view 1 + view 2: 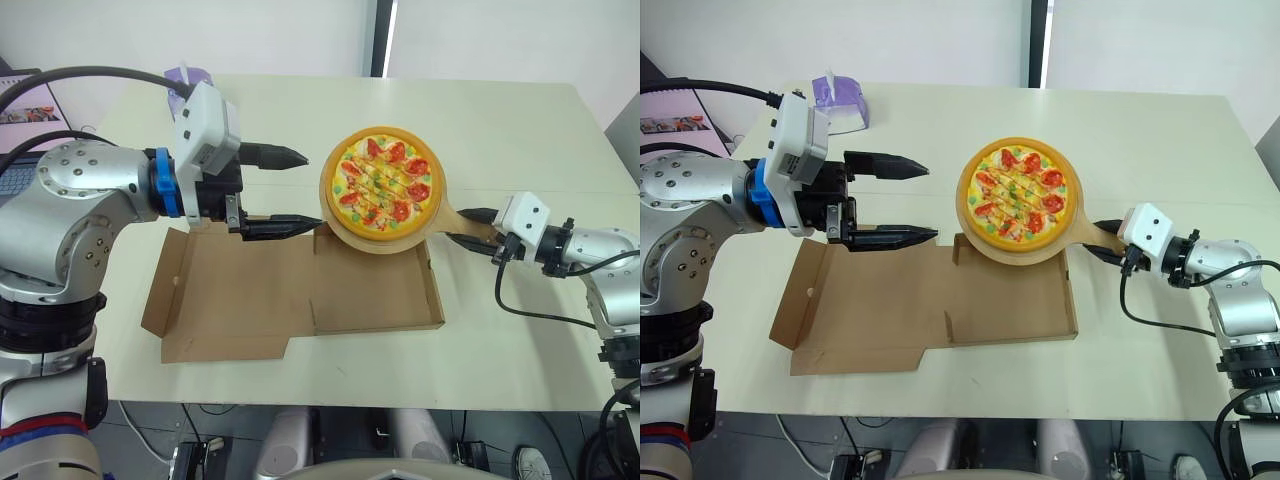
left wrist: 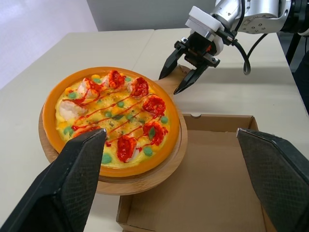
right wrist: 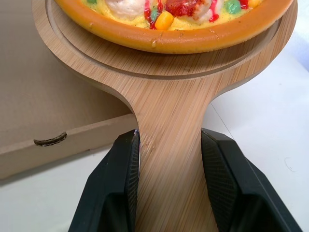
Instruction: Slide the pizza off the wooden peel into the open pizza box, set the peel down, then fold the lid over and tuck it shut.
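The pale desk carries everything. On its near half lies the pizza box, plain brown cardboard, opened flat: the lid panel spreads toward the robot's left and the shallow tray with its raised walls sits toward the right. Both are bare inside.

The wooden peel is held by its handle on the right side. Its round head reaches over the tray's far wall, partly above the tray and partly above the desk beyond it; whether it rests on that wall I cannot tell. The pizza sits centred on the peel's head, an orange crust around yellow cheese, red pieces, green dots and red sauce lines. It is not in the box.

The left gripper hovers above the far edge of the lid panel, pointing toward the pizza, just beside the peel's head. Its jaws are spread wide with nothing between them.

The right gripper is at the peel's handle, its jaws clenched on the wood, one finger pressed against each edge.

A small purple translucent object stands at the desk's far left edge, and a laptop sits off to the left.
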You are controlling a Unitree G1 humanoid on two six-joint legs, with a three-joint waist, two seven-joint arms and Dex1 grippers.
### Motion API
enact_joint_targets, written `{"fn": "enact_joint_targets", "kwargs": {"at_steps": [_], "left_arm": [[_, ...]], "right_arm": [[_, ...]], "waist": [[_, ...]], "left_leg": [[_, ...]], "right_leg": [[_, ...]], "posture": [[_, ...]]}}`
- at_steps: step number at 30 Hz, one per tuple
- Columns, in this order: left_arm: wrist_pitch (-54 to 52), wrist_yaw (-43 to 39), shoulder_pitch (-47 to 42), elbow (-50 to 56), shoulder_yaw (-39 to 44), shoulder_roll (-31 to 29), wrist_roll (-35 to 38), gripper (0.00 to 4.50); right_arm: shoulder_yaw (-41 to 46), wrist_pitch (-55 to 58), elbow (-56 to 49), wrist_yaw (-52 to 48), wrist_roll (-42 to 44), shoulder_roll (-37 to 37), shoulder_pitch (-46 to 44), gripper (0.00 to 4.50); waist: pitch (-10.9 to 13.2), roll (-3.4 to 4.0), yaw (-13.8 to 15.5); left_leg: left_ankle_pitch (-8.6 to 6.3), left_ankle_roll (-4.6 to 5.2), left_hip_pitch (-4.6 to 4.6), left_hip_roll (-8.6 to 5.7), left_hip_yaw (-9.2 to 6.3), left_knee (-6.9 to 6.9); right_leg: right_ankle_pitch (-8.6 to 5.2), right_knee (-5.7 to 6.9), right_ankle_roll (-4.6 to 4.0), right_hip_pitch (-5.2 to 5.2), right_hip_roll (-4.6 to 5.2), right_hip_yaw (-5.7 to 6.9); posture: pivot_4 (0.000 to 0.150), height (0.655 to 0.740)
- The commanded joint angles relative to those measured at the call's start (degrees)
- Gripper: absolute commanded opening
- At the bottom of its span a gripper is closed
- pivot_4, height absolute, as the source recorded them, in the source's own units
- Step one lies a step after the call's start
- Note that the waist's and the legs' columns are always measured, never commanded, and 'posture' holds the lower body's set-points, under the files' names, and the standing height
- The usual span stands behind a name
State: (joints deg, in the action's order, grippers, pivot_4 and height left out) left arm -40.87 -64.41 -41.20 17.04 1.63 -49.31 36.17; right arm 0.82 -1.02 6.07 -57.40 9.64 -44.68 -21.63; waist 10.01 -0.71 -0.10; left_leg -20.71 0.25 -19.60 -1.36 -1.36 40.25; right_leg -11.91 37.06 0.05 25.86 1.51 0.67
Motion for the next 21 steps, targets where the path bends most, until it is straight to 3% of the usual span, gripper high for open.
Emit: {"fn": "enact_joint_targets", "kwargs": {"at_steps": [1,21], "left_arm": [[0.3,-0.15,-1.18,0.78,1.05,-0.55,0.63,4.5],[0.12,-0.47,-1.46,1.18,0.54,-0.62,0.54,4.5]], "right_arm": [[3.75,-3.28,-1.12,0.88,1.92,-0.17,-1.0,1.58],[4.23,-9.77,1.85,0.76,1.54,-1.08,0.55,1.58]], "waist": [[0.0,0.0,0.0],[0.0,0.0,-0.01]], "left_leg": [[0.0,0.0,0.0,0.0,0.0,0.01],[0.0,0.01,-0.07,0.0,-0.02,0.23]], "right_leg": [[0.0,0.0,0.0,0.0,0.0,0.0],[0.02,0.11,-0.01,0.0,-0.01,0.01]], "posture": [[0.15,0.74],[0.15,0.74]]}}
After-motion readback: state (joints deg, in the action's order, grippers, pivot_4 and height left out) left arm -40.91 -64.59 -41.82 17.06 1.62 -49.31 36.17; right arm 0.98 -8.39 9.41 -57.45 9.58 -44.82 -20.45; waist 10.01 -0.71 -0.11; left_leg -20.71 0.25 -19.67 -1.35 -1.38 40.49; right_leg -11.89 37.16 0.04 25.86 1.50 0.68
